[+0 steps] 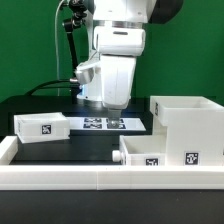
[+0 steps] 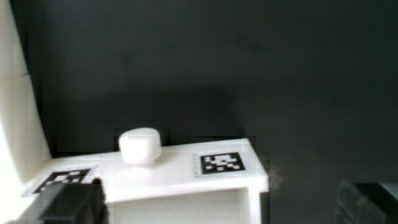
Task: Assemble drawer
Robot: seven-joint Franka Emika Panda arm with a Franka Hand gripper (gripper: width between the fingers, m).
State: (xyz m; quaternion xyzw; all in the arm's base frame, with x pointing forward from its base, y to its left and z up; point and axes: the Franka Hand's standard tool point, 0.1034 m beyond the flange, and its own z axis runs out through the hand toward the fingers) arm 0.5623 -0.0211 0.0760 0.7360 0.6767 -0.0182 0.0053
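The black table (image 1: 30, 105) is seen below the jaws, and every part of the drawer is laid on it, one tray already partly fitted into the shell. The large shell (image 1: 192, 122) is stood well apart from the jaws, toward the exterior view's right, presumably so that the other tray can be brought to it later. One tray box (image 1: 40, 127) is set well apart on the jaws' other side, and a second tray box (image 1: 150, 152) is placed nearer the camera than the jaws, partly in the shell. The marker board (image 1: 100, 123) is seen flat behind the jaws. The gripper (image 1: 113, 112) is held above the table; its fingers (image 2: 71, 205) are spread wide with nothing between them, probably readied for a tray wall. A knob (image 2: 139, 143) and a tag (image 2: 221, 163) are seen ahead of the jaws, untouched; which tray they belong to cannot be told.
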